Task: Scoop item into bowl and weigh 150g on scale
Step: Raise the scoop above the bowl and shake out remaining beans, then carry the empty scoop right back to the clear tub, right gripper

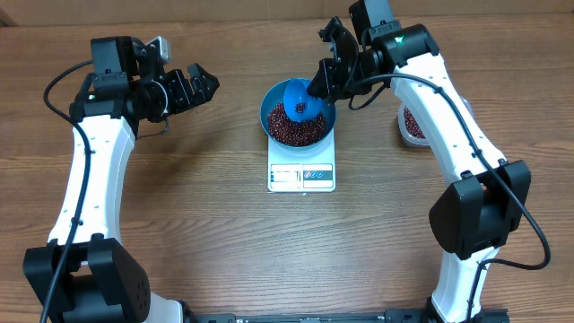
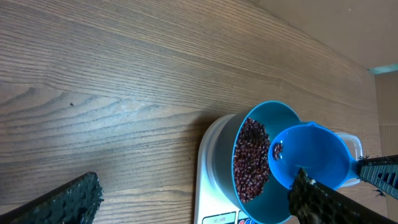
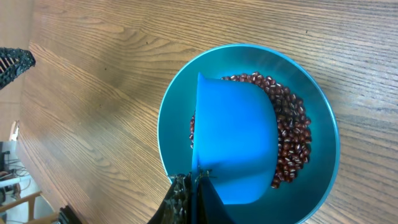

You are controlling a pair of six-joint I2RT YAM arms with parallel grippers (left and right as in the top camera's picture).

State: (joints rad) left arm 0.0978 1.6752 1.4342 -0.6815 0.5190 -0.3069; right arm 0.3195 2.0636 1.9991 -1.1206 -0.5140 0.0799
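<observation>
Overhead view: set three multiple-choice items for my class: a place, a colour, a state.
1. Where does the bowl stand? A on the scale; B on a tray; C on the floor.
2. What colour is the scoop? A white; B blue; C red.
3. How is the left gripper? A open, empty; B shut on the scoop; C shut on the bowl.
Answers: 1 A, the white scale shows beneath the bowl. 2 B, it matches the bowl. 3 A, its jaws stand apart, holding nothing.
</observation>
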